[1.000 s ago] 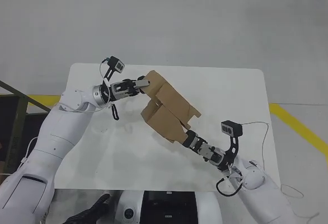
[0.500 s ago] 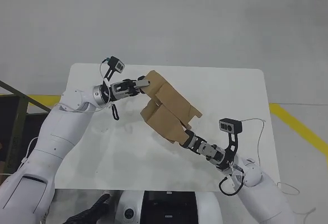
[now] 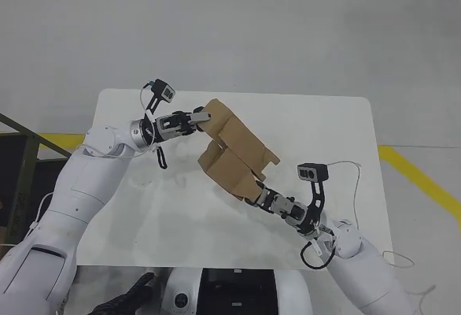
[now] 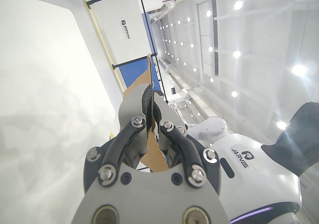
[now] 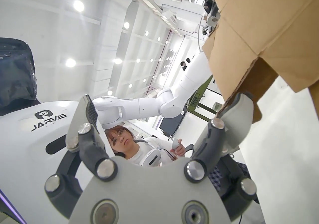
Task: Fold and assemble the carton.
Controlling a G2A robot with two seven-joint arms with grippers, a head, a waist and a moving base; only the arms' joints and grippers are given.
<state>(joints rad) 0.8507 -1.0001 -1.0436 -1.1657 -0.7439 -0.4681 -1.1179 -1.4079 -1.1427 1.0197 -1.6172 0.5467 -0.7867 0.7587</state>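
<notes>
A brown cardboard carton (image 3: 234, 150), partly unfolded with loose flaps, is held tilted above the middle of the white table (image 3: 333, 118). My left gripper (image 3: 200, 118) is at its far left corner, shut on a flap edge; in the left wrist view the fingers (image 4: 149, 108) pinch the thin cardboard flap (image 4: 150, 70). My right gripper (image 3: 256, 194) is at the carton's near lower corner. In the right wrist view it (image 5: 164, 103) is wide open, and one fingertip (image 5: 241, 103) touches the edge of a carton (image 5: 269, 10) flap.
A dark green metal frame (image 3: 14, 146) stands off the table's left side. A yellow floor line (image 3: 431, 185) runs to the right. A thin white cable (image 3: 356, 169) loops from the right wrist camera. Bare tabletop lies to the far right and near left.
My right arm has shifted left and a little farther in, bringing its open gripper closer under the carton's near corner. The left gripper and the carton have stayed put.
</notes>
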